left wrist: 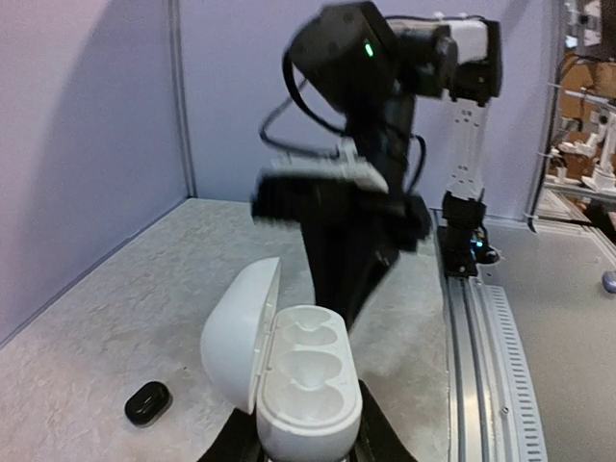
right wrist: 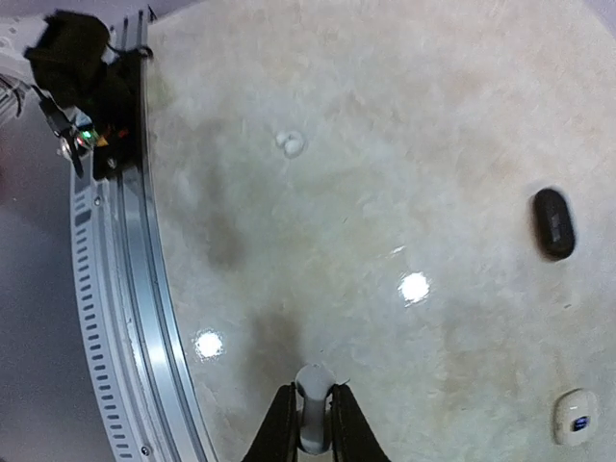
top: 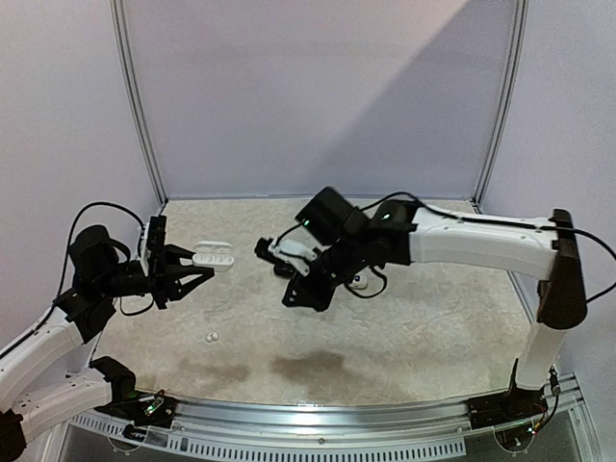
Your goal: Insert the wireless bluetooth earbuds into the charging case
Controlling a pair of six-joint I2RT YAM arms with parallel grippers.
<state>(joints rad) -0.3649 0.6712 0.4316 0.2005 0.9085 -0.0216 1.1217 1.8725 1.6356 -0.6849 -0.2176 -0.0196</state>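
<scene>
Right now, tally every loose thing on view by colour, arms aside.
White: 4 (open case, earbud in the right gripper, loose earbud, blue-marked piece)
Black: 1 (oval piece)
Total: 5

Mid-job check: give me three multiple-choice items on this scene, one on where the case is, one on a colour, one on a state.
1. Where is the charging case?
A) lying loose, unheld
B) in the left gripper
C) out of every view

2. What colour is the earbud in the right gripper?
A) black
B) red
C) white

3. How is the case's lid?
A) open
B) shut
C) taken off

Answers:
1 B: the left wrist view shows the case clamped between that gripper's fingers.
2 C: the right wrist view shows a pale white bud pinched.
3 A: the lid stands hinged up, both wells bare.
</scene>
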